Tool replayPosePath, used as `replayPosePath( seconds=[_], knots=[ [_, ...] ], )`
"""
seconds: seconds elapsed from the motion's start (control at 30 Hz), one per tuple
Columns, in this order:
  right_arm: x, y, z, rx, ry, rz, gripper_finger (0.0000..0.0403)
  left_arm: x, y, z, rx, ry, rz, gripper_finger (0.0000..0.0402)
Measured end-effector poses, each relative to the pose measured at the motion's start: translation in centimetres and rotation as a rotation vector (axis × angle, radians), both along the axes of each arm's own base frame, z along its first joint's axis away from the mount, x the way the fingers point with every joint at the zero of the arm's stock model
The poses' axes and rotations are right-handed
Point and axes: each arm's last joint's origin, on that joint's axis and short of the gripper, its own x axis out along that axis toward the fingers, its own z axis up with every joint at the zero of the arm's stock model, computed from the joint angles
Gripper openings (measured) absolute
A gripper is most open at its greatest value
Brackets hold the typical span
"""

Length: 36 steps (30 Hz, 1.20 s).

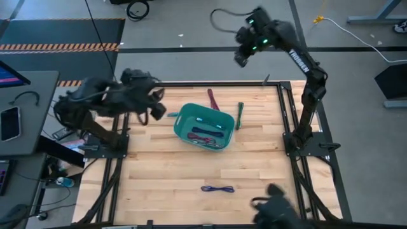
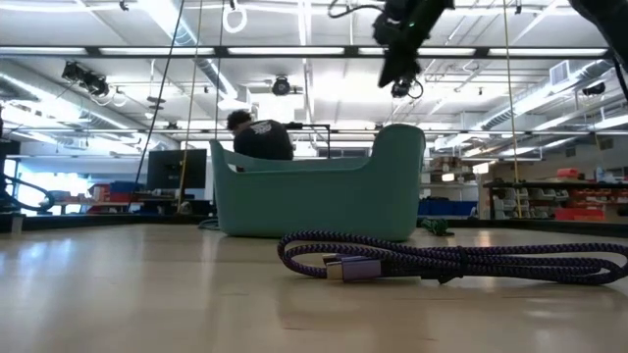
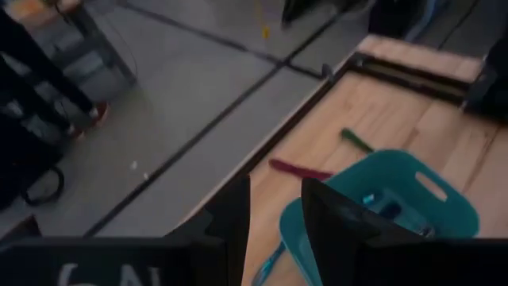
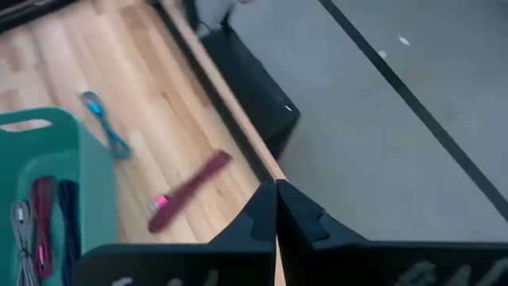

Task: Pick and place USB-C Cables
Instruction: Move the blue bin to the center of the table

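Note:
A teal bin (image 1: 203,126) stands mid-table with several cables (image 1: 205,133) lying in it. Flat on the wood lie a maroon cable (image 1: 212,98) and a green cable (image 1: 240,114) beyond the bin, a teal cable (image 1: 172,115) at its left, and a purple cable (image 1: 217,188) near the front. My left gripper (image 3: 274,214) hangs open in the air left of the bin, with nothing between its fingers. My right gripper (image 4: 276,214) is shut and empty, up high over the table's far edge, above the maroon cable (image 4: 186,193).
Black frame rails run along the table's left, right and far edges. A dark device (image 1: 273,207) sits at the near right edge. A desk with a phone (image 1: 9,124) stands left of the table. A person (image 2: 260,137) shows beyond the bin.

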Motion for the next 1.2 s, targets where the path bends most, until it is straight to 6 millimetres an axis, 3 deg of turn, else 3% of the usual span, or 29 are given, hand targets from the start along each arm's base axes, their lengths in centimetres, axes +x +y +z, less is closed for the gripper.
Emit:
replayPosePath(
  seconds=[0.13,0.27,0.43,0.57,0.77,1.2],
  knots=[
    [4.3,1.4,-3.9,0.025,-0.020,0.131,0.0002,-1.5,-1.6,0.5,0.036,-0.033,-0.043,0.0121],
    [7.3,3.0,-9.2,0.078,0.008,0.189,0.0002,-2.0,-2.7,0.6,0.043,-0.040,-0.096,0.0121],
    [9.0,4.9,-15.2,0.141,0.023,0.195,0.0001,-2.2,-3.4,0.6,0.044,-0.039,-0.132,0.0121],
    [9.5,5.6,-18.2,0.150,-0.009,0.167,0.0001,-2.2,-3.5,0.6,0.049,-0.035,-0.138,0.0121],
    [9.8,5.7,-19.7,0.164,-0.093,0.122,0.0000,-2.2,-3.5,0.6,0.067,-0.017,-0.151,0.0121],
    [12.0,9.2,-19.5,0.177,-0.161,0.239,0.0000,-2.2,-3.5,0.6,0.070,-0.014,-0.152,0.0121]
  ],
)
